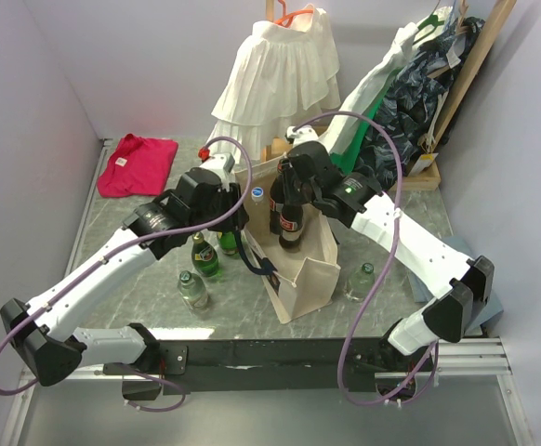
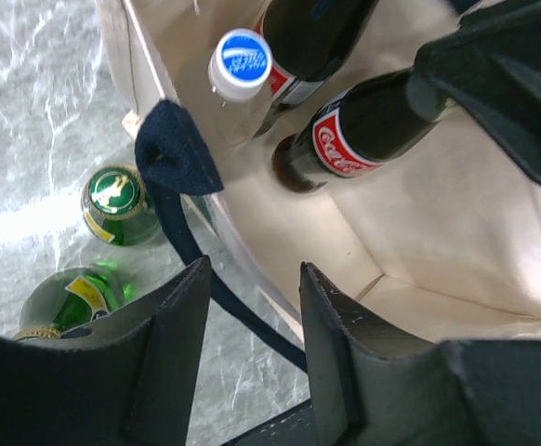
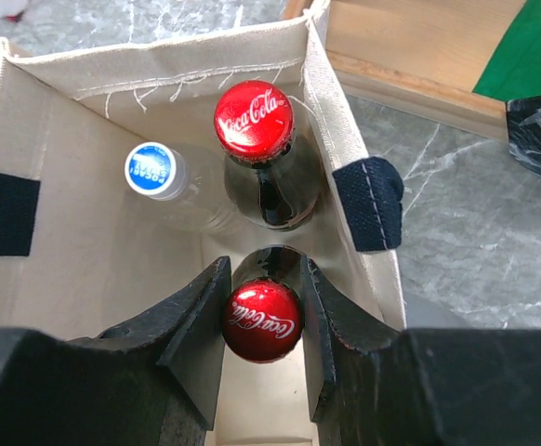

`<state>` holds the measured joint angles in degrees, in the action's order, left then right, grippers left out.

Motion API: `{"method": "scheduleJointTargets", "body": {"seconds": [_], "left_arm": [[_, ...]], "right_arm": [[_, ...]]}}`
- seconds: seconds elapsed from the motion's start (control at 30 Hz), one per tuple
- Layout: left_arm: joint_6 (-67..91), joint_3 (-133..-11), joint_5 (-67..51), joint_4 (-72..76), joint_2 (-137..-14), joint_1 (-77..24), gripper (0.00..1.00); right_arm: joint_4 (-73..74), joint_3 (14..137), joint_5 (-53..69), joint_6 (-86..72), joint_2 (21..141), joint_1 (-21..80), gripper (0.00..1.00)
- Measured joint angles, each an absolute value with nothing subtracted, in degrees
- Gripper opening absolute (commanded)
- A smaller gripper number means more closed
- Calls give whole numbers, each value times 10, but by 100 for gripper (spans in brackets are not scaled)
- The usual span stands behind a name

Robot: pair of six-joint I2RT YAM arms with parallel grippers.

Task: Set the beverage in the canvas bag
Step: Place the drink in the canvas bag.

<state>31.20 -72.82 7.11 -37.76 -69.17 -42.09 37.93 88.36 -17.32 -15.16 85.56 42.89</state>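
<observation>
Beverage: a dark glass cola bottle (image 3: pixel 262 320) with a red crimped metal cap and a red-and-white label is held upright by its neck. Its lower body is sunk inside the bag's mouth, close to one side wall. Whether its base touches the bag floor cannot be told.
Bag: a boxy cream canvas bag (image 1: pixel 308 279) of coarse weave, with raw stitched seams, stands open on the table between the two arms.
Handles: flat dark navy strap handles (image 3: pixel 368 200) are sewn to the bag's rim.
Right gripper: the right gripper (image 3: pixel 263 279), with black angular fingers, is closed around the held bottle just under the cap.
Left gripper: the left gripper (image 2: pixel 252 279) is set at the bag's edge. Its jaws are parted, with the rim and one navy strap lying in the gap; no pinch is seen.
Already in the bag: a second red-capped cola bottle (image 3: pixel 254 116) and a clear plastic bottle with a blue-and-white screw cap (image 3: pixel 151 168) stand side by side.
Outside the bag: round green glass bottles (image 2: pixel 114 190) with gold-edged caps stand just beside the bag's left wall.
Table: a grey marbled, glossy table top (image 3: pixel 456 232) carries everything.
Behind: a white ruffled garment (image 1: pixel 280 70) hangs, and a flat red cloth (image 1: pixel 138 164) lies at far left.
</observation>
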Motion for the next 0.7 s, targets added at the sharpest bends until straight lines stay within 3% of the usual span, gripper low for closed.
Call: {"method": "scheduleJointTargets", "body": {"seconds": [0.1,0.23,0.43,0.7], "left_arm": [[312,-722,72,-380,-700,-421,39],[314,-722,73,-380,-708,-421,19],[313,-722,74,-387,-710,-421,3],[313,-722,74,-389,-710,-421,1]], "right_arm": [[376,876,-173,-152,858,429,0],[373,876,-173,-151,863,429,0],[361,869,-175,-152,864,429,0],[347,827,-177,-154,864,429,0]]}}
